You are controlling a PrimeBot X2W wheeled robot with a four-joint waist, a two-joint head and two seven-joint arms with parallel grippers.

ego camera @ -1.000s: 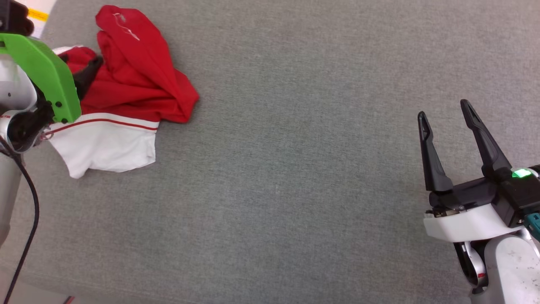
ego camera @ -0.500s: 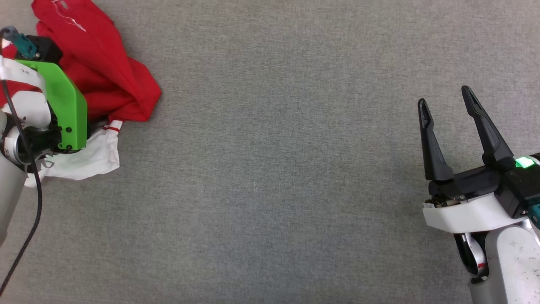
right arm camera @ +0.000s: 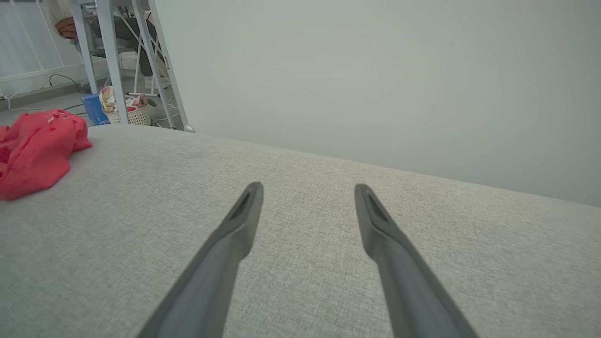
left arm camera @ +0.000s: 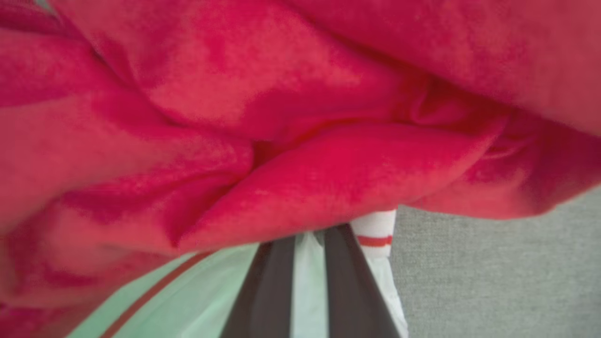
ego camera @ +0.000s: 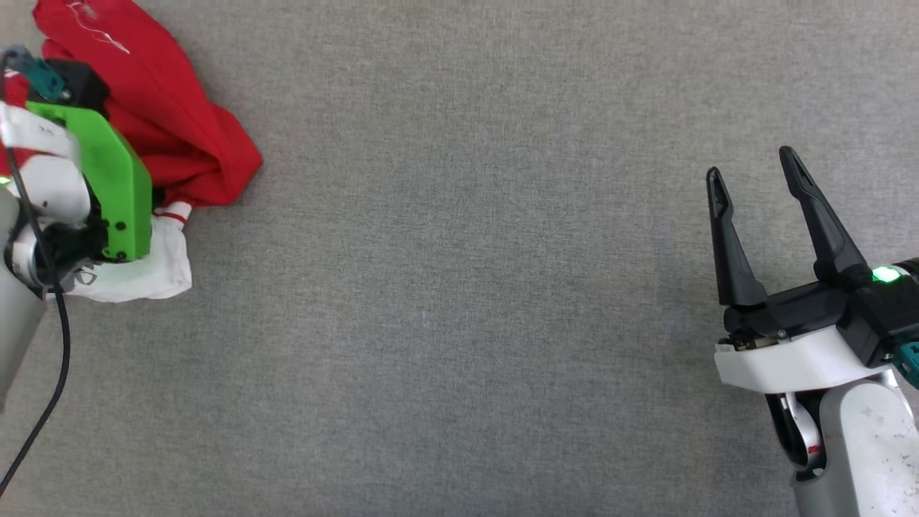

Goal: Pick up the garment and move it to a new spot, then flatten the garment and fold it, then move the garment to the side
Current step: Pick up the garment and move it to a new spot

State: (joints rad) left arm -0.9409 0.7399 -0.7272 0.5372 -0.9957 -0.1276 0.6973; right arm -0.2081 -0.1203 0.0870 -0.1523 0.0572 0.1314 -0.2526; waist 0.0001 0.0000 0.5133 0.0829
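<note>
Closed since a moment ago, the left gripper (left arm camera: 308, 240) pinches the garment (ego camera: 172, 129), bunched near the far left edge of the grey surface (ego camera: 459, 323), its tips buried under red folds; open room stretches to the splayed, empty right gripper (ego camera: 750, 164)

The garment (ego camera: 179, 129) is showing red, its sleeve (ego camera: 164, 274) showing white with red-and-white striped trim; the surface (ego camera: 459, 287) is appearing grey, finely woven; the wrist bracket (ego camera: 115, 187) is showing bright green; the right gripper (ego camera: 750, 161) is showing black, its light (ego camera: 887, 274) glowing green.
</note>
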